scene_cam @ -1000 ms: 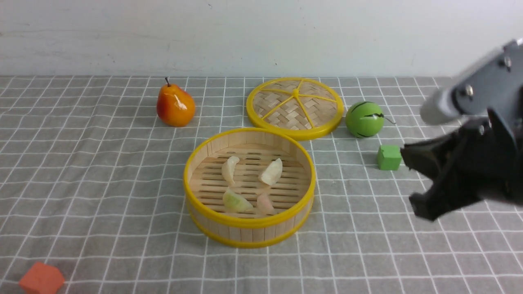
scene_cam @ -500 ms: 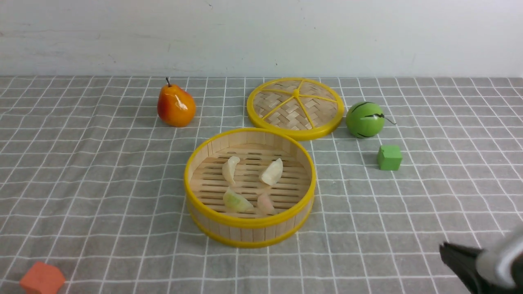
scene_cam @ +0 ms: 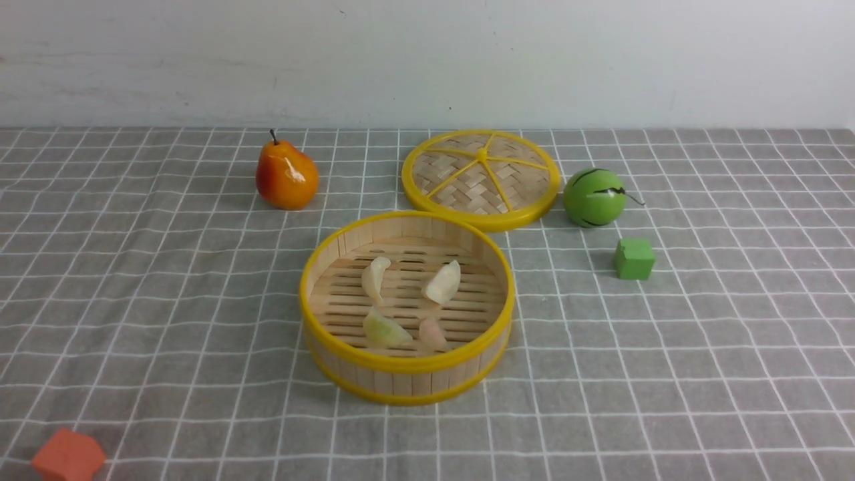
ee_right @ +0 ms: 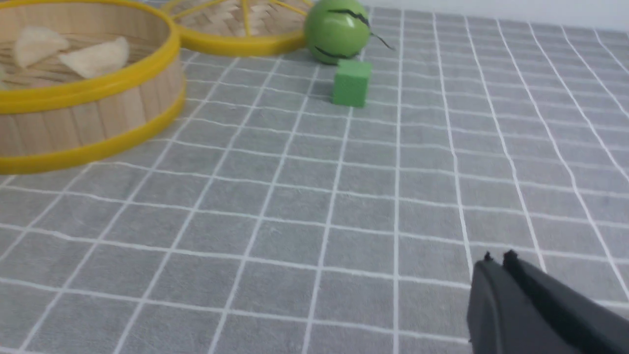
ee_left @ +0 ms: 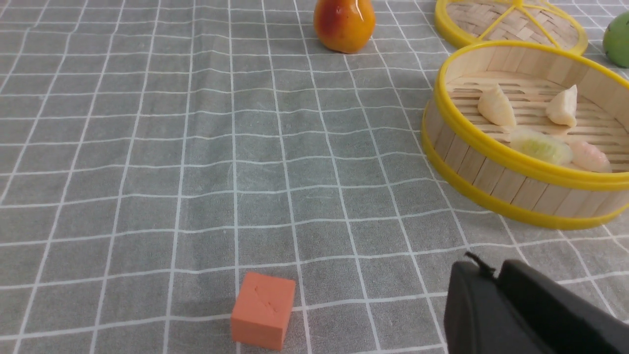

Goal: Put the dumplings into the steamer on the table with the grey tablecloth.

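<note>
The steamer (scene_cam: 407, 308) stands near the middle of the table (scene_cam: 701, 347), on the grey tablecloth (scene_cam: 167, 280). All four dumplings (scene_cam: 404, 304) lie on its slatted floor: two cream ones toward the far side, a pale green one and a pale pink one side by side toward the near wall. None of them touches the cloth.

Behind the steamer lies the flat woven lid (scene_cam: 481, 179), its rim just beside the steamer's far edge. A pear (scene_cam: 287, 175) stands to the left of the lid, a green ball (scene_cam: 594, 197) to its right, with a green cube (scene_cam: 634, 258) just in front of the ball. An orange cube (scene_cam: 68, 456) sits at the near left corner, well apart from the rest.

Neither arm shows in the front view. The left tool (ee_left: 484, 275) hangs over the cloth between the orange cube and the steamer, its fingers pressed together on nothing. The right tool (ee_right: 497, 261) hovers over bare cloth, well apart from the green cube, likewise pressed together and empty.
</note>
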Motion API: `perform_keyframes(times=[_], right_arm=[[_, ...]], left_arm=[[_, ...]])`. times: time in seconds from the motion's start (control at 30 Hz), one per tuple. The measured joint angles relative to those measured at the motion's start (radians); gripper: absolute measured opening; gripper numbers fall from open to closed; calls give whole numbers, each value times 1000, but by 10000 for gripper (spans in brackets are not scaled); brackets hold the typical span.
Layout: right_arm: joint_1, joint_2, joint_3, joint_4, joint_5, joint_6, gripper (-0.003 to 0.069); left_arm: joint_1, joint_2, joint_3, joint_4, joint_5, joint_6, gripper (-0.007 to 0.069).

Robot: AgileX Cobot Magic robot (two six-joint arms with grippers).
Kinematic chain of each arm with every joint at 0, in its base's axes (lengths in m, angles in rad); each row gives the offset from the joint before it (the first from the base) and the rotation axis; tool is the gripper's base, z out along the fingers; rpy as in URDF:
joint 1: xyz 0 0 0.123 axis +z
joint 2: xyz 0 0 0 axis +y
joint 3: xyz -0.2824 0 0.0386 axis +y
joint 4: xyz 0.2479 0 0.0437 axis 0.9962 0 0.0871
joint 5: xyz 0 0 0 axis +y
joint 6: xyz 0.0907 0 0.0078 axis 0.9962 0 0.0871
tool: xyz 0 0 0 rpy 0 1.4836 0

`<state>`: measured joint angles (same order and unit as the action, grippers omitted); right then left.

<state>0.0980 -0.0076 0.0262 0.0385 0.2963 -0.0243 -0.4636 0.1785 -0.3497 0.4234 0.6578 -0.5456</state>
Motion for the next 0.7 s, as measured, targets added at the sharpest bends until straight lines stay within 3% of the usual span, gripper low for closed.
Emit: perform_keyframes(times=[0.13, 0.7], right_arm=[[-59, -2, -3, 34, 57, 19, -5], [-68, -3, -7, 58, 75, 24, 1]], left_arm=[[0, 0, 0, 1, 3, 0, 62], [0, 0, 0, 1, 3, 0, 77]])
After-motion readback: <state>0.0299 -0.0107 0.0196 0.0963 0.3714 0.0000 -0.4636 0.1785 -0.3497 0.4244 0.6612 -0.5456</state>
